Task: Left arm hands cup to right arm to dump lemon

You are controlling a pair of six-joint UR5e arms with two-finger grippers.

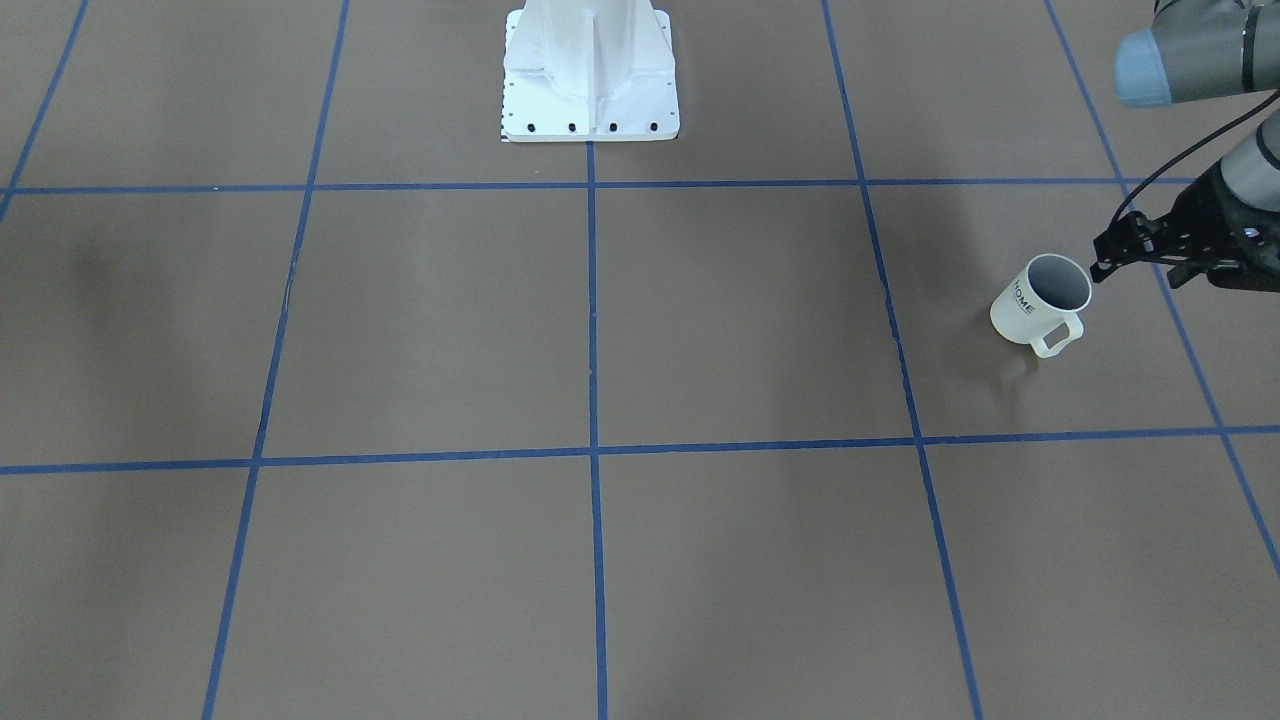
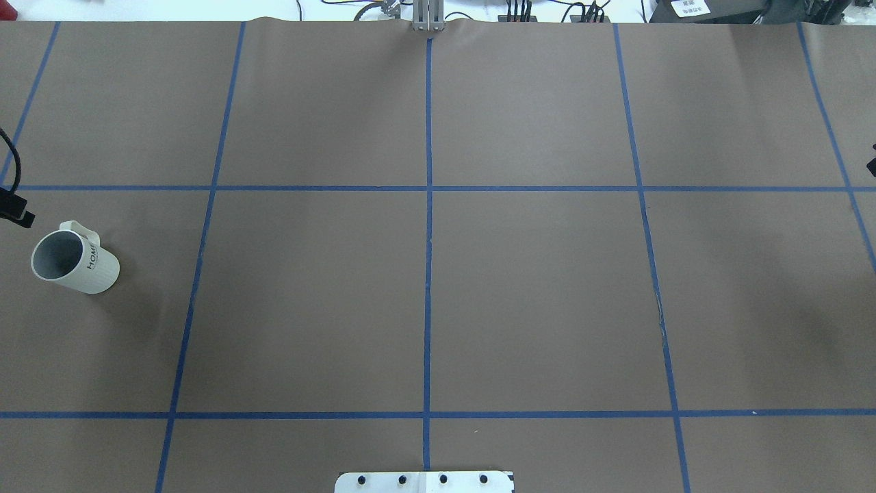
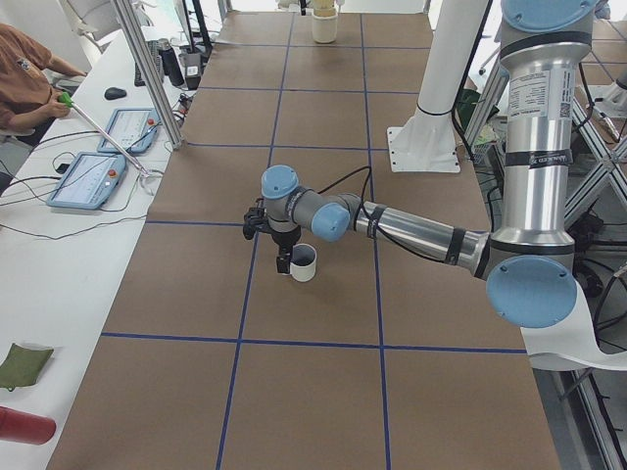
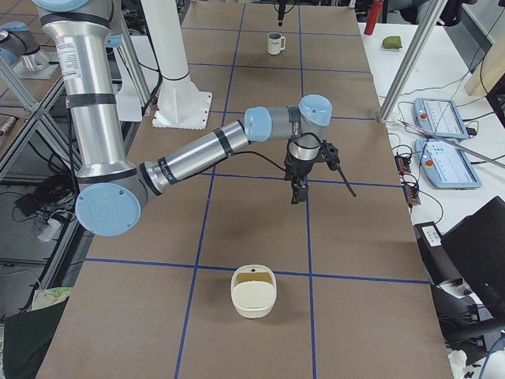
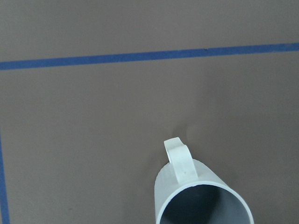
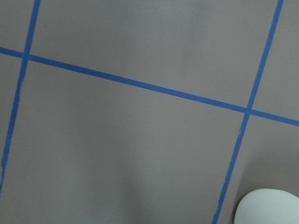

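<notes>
Standing upright on table, robot's left side: cup, mouth up, handle twd operators, so prob. rim on robot's side is free for grasp. Lemon not seen; cup bottom hidden. Left gripper just beside rim, no hold evident; opening can't be told. Right gripper hangs well apart, nothing in it; opening can't be told. White bowl near right end. Cup well in from table edges; wide stretch btwn arms for handover.
</notes>
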